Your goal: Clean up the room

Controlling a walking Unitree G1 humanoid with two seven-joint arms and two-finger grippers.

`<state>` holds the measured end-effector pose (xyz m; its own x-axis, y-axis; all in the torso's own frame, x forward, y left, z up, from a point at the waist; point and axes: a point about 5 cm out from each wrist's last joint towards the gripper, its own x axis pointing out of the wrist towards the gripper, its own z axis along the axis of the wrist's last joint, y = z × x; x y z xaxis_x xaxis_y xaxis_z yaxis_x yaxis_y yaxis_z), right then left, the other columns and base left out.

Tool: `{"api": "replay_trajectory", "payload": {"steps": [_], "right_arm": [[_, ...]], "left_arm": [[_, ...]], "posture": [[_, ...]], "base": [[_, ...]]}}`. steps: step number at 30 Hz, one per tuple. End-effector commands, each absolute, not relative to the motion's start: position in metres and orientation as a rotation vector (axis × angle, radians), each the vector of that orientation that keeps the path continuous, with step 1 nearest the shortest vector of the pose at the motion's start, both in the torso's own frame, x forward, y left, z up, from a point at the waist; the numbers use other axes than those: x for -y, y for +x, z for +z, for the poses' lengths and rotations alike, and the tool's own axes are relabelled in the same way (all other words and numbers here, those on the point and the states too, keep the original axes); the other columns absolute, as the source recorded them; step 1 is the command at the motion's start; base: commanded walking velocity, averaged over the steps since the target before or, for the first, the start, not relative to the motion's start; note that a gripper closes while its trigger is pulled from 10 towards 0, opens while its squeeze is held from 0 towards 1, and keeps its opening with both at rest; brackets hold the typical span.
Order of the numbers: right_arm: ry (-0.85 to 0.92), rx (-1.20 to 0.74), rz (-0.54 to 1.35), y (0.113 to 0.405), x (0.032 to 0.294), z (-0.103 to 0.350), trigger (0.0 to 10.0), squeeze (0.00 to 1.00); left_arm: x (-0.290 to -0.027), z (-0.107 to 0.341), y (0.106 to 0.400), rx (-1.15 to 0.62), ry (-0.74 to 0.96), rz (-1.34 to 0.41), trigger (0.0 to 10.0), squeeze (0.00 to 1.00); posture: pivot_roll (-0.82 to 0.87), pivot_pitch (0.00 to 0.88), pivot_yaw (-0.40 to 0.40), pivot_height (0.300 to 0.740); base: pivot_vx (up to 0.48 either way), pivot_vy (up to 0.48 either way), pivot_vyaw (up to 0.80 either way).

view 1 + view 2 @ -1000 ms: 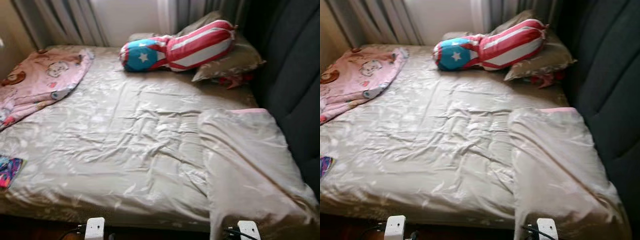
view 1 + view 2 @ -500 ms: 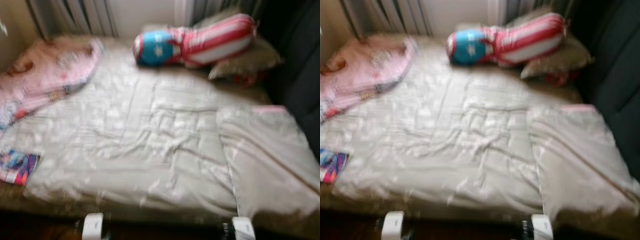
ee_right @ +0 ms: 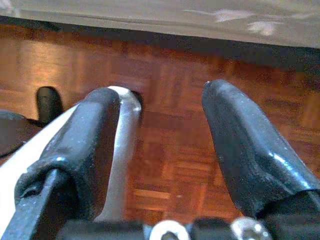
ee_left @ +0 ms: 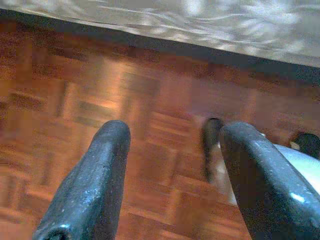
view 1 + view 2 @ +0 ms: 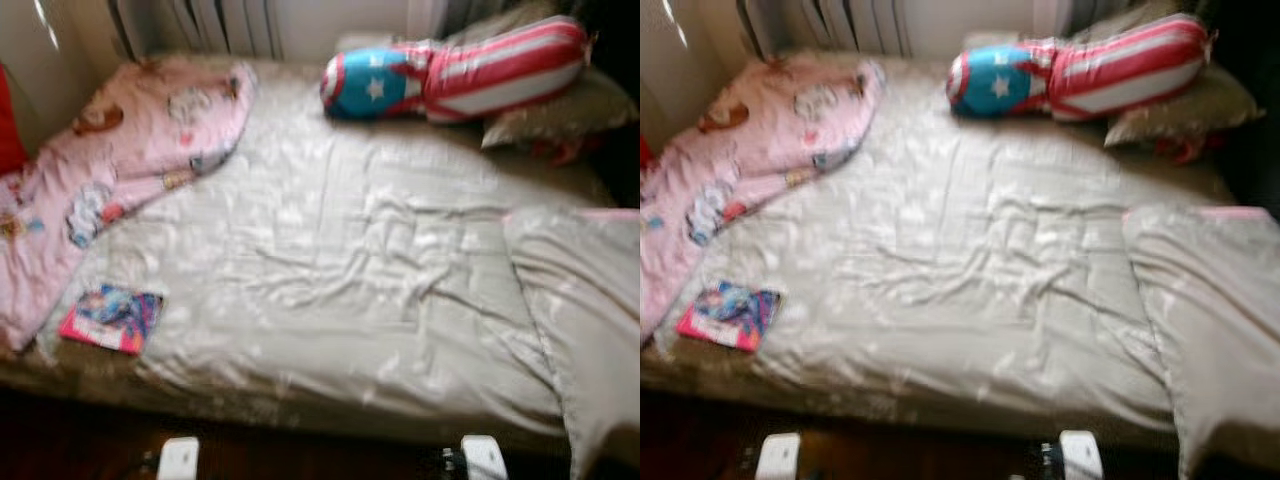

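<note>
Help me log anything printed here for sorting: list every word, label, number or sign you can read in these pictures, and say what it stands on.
No words or numbers can be read.
Book on the near left of the bed: colourful cover, any lettering too blurred to read.
Pink blanket: cartoon prints, no legible text.
Long pillow: a white star on its blue end, red and white stripes, no words.

folded cover cut off, blurred
</note>
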<state>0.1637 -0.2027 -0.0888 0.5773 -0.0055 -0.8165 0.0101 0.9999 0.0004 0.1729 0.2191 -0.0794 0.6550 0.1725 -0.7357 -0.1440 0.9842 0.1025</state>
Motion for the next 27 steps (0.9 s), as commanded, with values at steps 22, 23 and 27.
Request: {"api": "replay_trajectory", "payload": {"steps": [22, 23, 27], "right_arm": [[-0.017, -0.992, -0.013, 0.1532, 0.2106, -0.0919, 10.0, 0.00], [-0.019, -0.992, -0.012, 0.1532, 0.2107, -0.0919, 10.0, 0.00], [-0.021, -0.993, -0.011, 0.1530, 0.2112, -0.0919, 10.0, 0.00]], "left_arm": [[-0.2117, -0.0842, 0.1665, -0.863, 0.009, 0.176, 10.0, 0.00], [-0.2116, -0.0841, 0.1666, -0.863, 0.008, 0.176, 10.0, 0.00], [-0.2114, -0.0842, 0.1666, -0.864, 0.007, 0.177, 10.0, 0.00]], "posture": [[-0.10, 0.181, 0.010, 0.740], [-0.10, 0.180, 0.010, 0.740], [-0.10, 0.180, 0.009, 0.740]], "base": [[0.000, 0.476, 0.00], [0.000, 0.476, 0.00], [0.000, 0.476, 0.00]]}}
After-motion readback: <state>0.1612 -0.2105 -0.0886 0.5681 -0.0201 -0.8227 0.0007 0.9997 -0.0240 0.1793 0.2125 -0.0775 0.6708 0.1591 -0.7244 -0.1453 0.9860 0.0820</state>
